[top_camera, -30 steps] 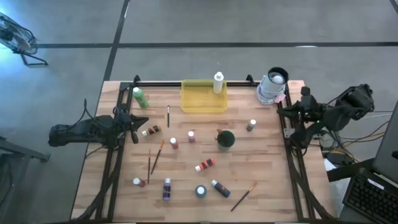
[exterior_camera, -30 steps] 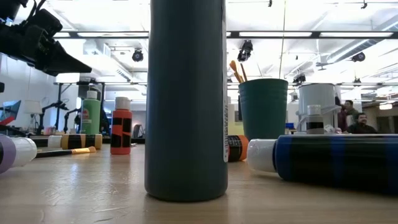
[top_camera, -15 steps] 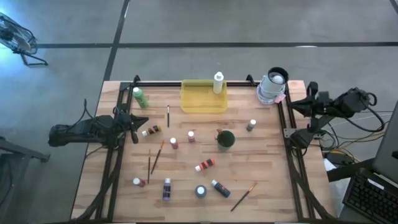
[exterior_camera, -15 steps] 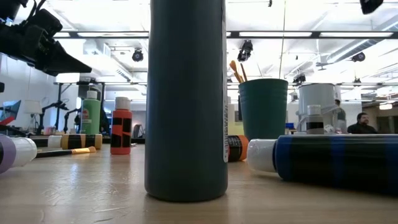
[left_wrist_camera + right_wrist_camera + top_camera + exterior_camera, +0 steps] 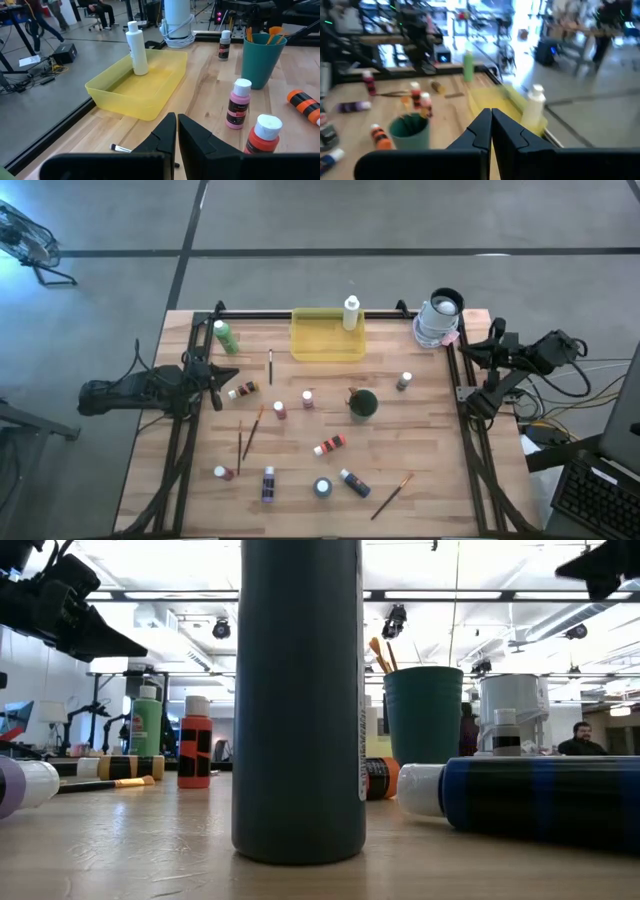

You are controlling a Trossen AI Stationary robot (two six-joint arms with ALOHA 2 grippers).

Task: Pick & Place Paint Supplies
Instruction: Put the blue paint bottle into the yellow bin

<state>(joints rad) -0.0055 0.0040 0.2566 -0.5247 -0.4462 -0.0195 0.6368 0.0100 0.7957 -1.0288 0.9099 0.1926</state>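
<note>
High view shows my right gripper (image 5: 472,352) at the bench's right edge and left gripper (image 5: 216,377) at its left edge, both with jaws closed and empty. I'd worry that reaching in could topple the upright pink-labelled bottle (image 5: 308,398) or the dark green cup (image 5: 363,404).

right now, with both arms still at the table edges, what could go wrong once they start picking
1. The bottles stand close together: the pink bottle and red bottle are neighbours, so grabbing one may topple the other.
2. Brushes in the green cup could snag a passing end effector.
3. Lying bottles like the orange one may roll.
</note>
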